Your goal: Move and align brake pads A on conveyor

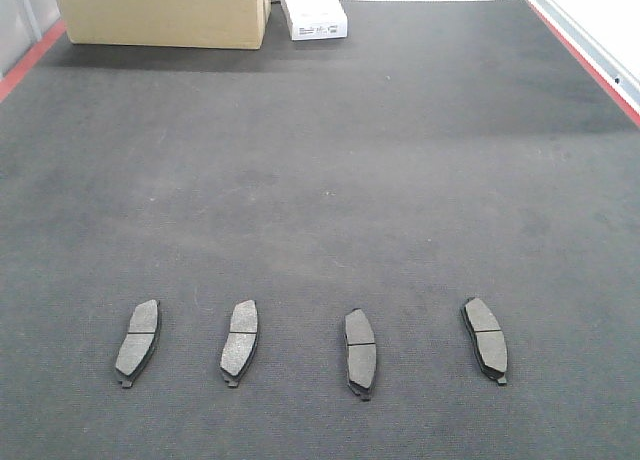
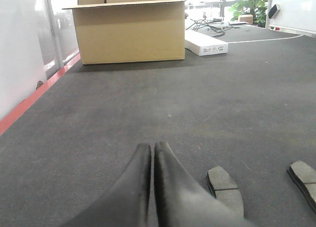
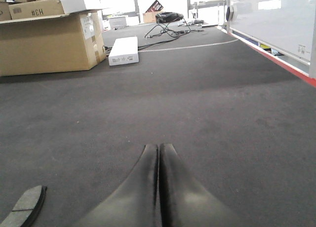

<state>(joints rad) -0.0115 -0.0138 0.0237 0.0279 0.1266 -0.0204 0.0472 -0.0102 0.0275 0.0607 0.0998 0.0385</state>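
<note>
Several dark grey brake pads A lie in a row across the near part of the conveyor (image 1: pixel 320 180): one at the far left (image 1: pixel 137 340), one left of centre (image 1: pixel 240 340), one right of centre (image 1: pixel 360 352) and one at the right (image 1: pixel 485 338). All lie roughly lengthwise, each slightly tilted. Neither arm shows in the front view. My left gripper (image 2: pixel 152 147) is shut and empty, well above the belt, with one pad (image 2: pixel 224 187) just to its right and another (image 2: pixel 303 180) farther right. My right gripper (image 3: pixel 158 147) is shut and empty, with a pad (image 3: pixel 24 207) to its lower left.
A large cardboard box (image 1: pixel 160 10) and a flat white box (image 1: pixel 312 8) stand at the belt's far end. Red edge stripes run along the left (image 1: pixel 30 60) and right (image 1: pixel 590 65) sides. Cables (image 3: pixel 168 29) lie beyond the white box.
</note>
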